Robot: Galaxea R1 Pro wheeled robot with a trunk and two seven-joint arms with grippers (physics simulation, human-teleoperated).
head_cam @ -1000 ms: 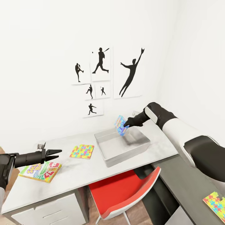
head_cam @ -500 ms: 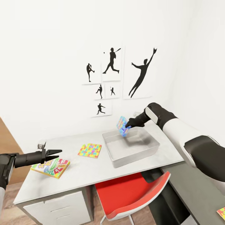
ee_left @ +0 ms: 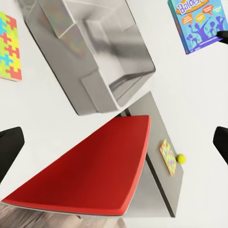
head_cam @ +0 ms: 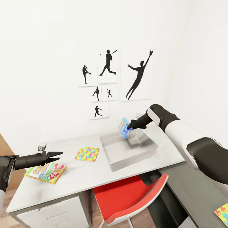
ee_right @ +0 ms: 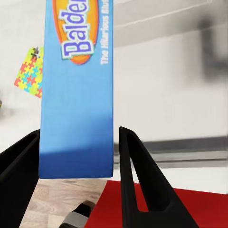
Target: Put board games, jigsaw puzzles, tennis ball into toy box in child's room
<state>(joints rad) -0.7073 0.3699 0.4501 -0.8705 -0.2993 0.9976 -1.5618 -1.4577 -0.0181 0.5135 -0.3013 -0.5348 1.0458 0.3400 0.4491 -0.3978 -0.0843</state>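
Right gripper (head_cam: 128, 127) clamps the blue game (head_cam: 124, 128) above the toy box (head_cam: 129, 149); its lettering is cut off. Left gripper (head_cam: 57, 155) spread, empty, over the Skip-Bo (head_cam: 46, 172).

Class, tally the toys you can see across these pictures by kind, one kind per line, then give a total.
Board games: 2, the Balderdash box in the right end effector and the Skip-Bo box
Jigsaw puzzles: 2, one beside the toy box, one on the lower desk
Tennis ball: 1
Total: 5
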